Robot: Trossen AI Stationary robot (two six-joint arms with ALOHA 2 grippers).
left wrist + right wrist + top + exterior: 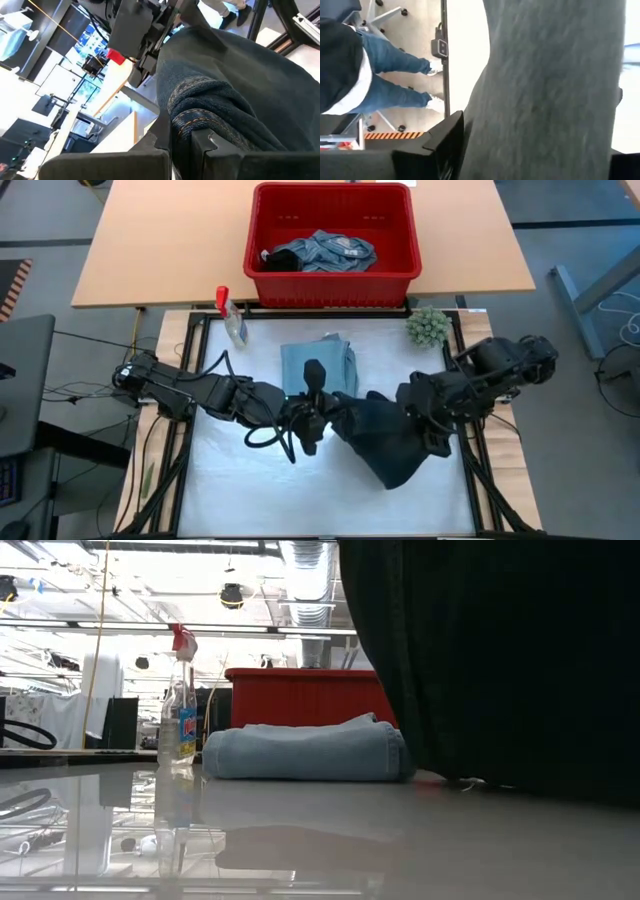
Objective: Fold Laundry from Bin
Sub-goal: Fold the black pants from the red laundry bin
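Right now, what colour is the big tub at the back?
Bright red. The tub shows best in the high view, with denim-like laundry inside.

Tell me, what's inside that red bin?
Inside the red bin, a crumpled grey-blue denim garment lies beside a black piece. Anything beneath them is covered.

Both arms and a dark garment [395,442] fill the mat's [230,490] middle, with folded denim [318,365] just behind. A spray bottle [232,318] and green ball [428,327] stand at the far corners. The near-left corner lies bare.
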